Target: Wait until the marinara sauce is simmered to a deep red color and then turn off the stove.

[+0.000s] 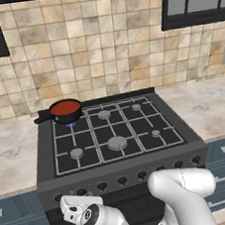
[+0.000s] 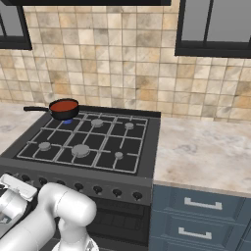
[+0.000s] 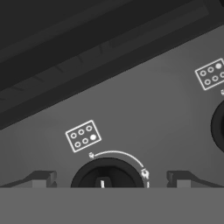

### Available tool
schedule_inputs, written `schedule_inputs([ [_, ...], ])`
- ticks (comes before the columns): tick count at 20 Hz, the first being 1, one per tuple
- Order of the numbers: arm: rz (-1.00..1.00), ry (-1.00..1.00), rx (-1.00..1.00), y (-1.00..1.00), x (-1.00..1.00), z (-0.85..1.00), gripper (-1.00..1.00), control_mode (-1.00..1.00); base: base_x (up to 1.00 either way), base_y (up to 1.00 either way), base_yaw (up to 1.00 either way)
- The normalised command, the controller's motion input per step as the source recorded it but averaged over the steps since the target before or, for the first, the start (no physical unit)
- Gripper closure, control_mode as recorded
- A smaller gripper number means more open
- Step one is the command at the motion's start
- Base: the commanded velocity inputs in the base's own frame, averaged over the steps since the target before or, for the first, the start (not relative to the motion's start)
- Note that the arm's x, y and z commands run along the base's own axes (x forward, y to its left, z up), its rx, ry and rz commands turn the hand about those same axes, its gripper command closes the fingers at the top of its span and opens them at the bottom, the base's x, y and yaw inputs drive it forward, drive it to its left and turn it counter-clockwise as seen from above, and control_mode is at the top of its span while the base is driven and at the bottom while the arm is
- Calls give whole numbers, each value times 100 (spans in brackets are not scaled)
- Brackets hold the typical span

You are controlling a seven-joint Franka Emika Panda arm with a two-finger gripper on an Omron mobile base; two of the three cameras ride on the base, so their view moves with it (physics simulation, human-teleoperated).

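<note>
The marinara sauce (image 1: pixel 65 108) (image 2: pixel 64 106) is a smooth red disc in a small black long-handled saucepan (image 1: pixel 60 118) on the stove's (image 1: pixel 119 169) back left burner. A blue flame (image 1: pixel 70 123) shows under the pan. My gripper (image 3: pixel 107 178) is low at the stove's front panel, open, with its two fingertips (image 3: pixel 41 178) either side of a black knob (image 3: pixel 107 171) and not touching it. A white burner diagram (image 3: pixel 83 135) is printed above this knob. My hand (image 1: pixel 76 209) sits before the left end of the knob row.
A second knob (image 3: pixel 218 127) lies at the right edge of the hand view. Stone counters (image 1: pixel 211 105) flank the stove, with blue-grey drawers (image 2: pixel 201 215) below. A tiled wall (image 1: pixel 101 46) rises behind.
</note>
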Motion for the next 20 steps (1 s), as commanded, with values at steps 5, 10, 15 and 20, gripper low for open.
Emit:
schedule_inputs([
  [5,0,0,0,0,0,0,-100,-100,0,0,0],
  [10,0,0,0,0,0,0,-100,-100,0,0,0],
  [15,0,0,0,0,0,0,-100,-100,0,0,0],
  [20,0,0,0,0,0,0,-100,-100,0,0,0],
])
